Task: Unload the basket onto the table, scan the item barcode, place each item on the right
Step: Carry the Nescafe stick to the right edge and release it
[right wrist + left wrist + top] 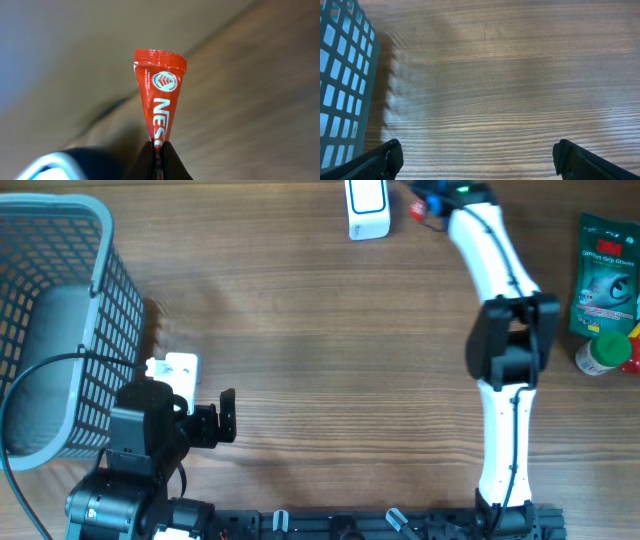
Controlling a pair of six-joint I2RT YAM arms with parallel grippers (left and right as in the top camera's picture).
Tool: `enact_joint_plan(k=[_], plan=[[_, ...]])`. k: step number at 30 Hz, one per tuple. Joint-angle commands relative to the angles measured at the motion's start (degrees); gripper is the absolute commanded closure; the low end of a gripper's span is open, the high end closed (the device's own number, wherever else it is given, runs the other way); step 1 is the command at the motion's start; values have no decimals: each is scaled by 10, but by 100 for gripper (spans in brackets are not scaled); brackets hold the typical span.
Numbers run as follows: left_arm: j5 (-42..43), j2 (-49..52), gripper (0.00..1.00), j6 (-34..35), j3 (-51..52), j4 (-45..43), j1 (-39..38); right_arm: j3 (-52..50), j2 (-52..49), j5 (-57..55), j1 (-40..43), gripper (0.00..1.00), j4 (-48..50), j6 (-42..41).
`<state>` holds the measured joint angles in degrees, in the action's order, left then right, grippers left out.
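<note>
In the right wrist view a red sachet (159, 95) with white lettering stands up from my right gripper (158, 145), whose jaws are shut on its lower end. The overhead view shows that gripper (432, 202) stretched to the table's far edge. There the red sachet (417, 211) hangs just right of a white scanner (367, 208). No barcode shows on the sachet's visible face. My left gripper (195, 408) hangs raised at the near left, beside the basket. Its fingers (390, 155) stand wide open over bare wood with nothing between them.
A grey mesh basket (60, 330) fills the left side, and its wall (340, 90) is close to my left gripper. At the right edge lie a green packet (605, 275) and a small bottle with a green cap (603, 352). A blurred pale shape (40, 167) sits low left in the right wrist view.
</note>
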<state>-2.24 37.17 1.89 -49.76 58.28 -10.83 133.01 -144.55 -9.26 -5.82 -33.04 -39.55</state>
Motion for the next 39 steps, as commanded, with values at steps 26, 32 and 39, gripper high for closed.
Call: enact_joint_plan(k=[26,32,39], plan=[[2,-3,0,5,3,-2,-3,-57,52,38,381,0,-171,242],[2,-3,0,5,3,-2,-3,-51,153,74,366,0,-174,224],[2,-3,0,5,3,-2,-3,-51,301,182,326,0,-194,209]])
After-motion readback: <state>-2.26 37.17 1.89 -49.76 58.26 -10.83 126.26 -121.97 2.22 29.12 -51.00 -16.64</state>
